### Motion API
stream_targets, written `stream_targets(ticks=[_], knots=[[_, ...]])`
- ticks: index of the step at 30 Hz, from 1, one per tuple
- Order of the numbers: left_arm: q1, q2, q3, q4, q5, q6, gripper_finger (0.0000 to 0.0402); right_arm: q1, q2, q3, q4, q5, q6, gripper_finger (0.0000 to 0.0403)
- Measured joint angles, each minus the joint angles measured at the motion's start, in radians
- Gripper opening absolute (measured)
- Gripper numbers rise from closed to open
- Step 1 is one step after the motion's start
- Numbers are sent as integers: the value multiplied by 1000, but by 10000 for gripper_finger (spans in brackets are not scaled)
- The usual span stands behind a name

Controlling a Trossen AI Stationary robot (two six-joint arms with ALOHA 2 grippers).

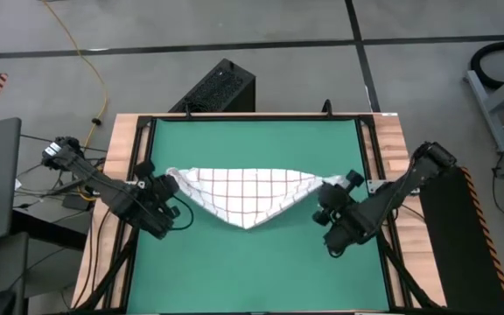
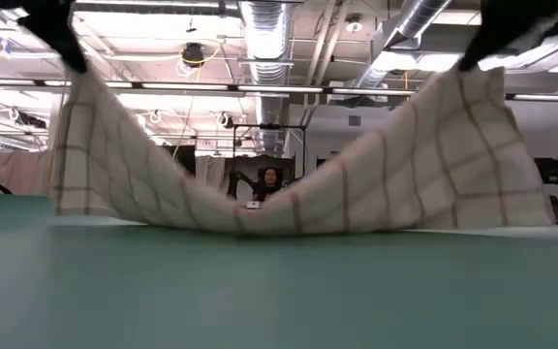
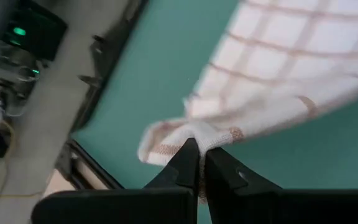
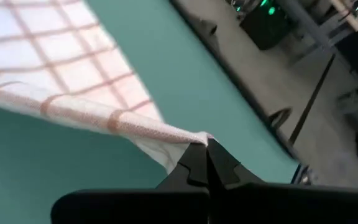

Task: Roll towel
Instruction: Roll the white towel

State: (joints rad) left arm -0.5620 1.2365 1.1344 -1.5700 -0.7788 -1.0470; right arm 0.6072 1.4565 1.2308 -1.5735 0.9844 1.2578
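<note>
The towel (image 1: 250, 194), white with a red-brown grid, hangs between my two grippers over the green mat (image 1: 252, 271). Its two ends are raised and its middle sags down to the mat (image 2: 260, 221). My left gripper (image 1: 171, 182) is shut on the towel's left end, and my right gripper (image 1: 329, 185) is shut on its right end. In the low view both grippers stand at the upper corners, mostly cut off by the picture's top edge. My left gripper pinches a bunched corner at the towel's left end (image 3: 194, 138) between its two fingertips. The cloth there is gathered into several layers. That end is lifted clear of the mat, and the towel slopes away slack toward its middle. My right gripper pinches the towel's right end by a corner (image 4: 199, 140) between its two fingertips, where a hemmed edge runs in. The corner is lifted clear of the mat. From it the cloth hangs down and slants slack toward the sagging middle.
A wooden frame (image 1: 392, 140) with dark rails borders the mat. A black box (image 1: 219, 87) stands on the floor beyond the far edge. Green mat lies bare near the front edge. A person (image 2: 269, 180) shows far off in the room behind the towel.
</note>
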Motion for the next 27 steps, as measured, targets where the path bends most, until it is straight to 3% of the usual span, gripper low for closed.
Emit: stream_targets(ticks=[5,11,20,24,27], knots=[[94,0,39,-1,-233,13,0,-141,-53,57,3,153,-175,1],[272,0,69,-1,-458,188,0,-395,-103,104,3,305,-409,0],[646,0,69,-1,-646,417,0,-781,-128,107,46,433,-696,0],[788,0,69,-1,-716,438,0,-884,-114,107,104,460,-789,0],[855,-1,55,26,-691,411,0,-917,-98,107,114,449,-793,0]])
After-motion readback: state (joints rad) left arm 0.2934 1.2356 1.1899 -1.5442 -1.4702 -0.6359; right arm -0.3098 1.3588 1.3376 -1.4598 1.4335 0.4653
